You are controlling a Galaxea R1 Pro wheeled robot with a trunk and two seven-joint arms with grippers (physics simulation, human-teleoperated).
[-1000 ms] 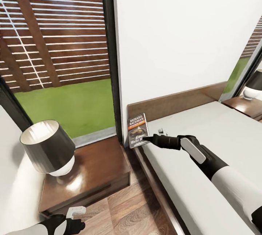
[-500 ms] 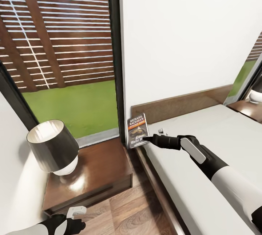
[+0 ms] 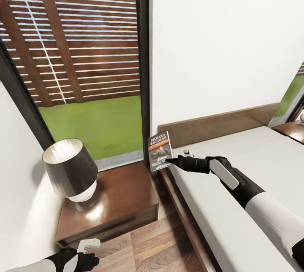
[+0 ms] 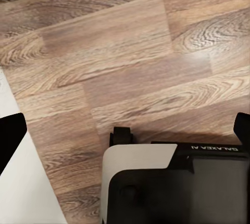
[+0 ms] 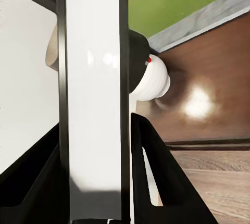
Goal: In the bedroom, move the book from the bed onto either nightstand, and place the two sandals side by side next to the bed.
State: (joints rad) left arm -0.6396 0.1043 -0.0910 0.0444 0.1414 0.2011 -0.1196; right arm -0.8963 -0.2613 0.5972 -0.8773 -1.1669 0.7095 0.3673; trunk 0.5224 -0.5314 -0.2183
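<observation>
A black-shaded table lamp (image 3: pixel 69 168) with a white base stands at the glossy dark-wood nightstand's (image 3: pixel 122 198) window-side corner. Beside it, the right gripper (image 3: pixel 170 161) is clamped on the paperback book (image 3: pixel 161 150), upright above the bed's (image 3: pixel 236 166) headboard corner. The left gripper (image 3: pixel 86 254) hangs over plank floor (image 4: pixel 130 73); how far its fingers are parted I cannot tell.

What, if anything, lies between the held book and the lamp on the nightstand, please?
In the head view, bare glossy nightstand top lies between the book, held by the right end effector, and the lamp.
</observation>
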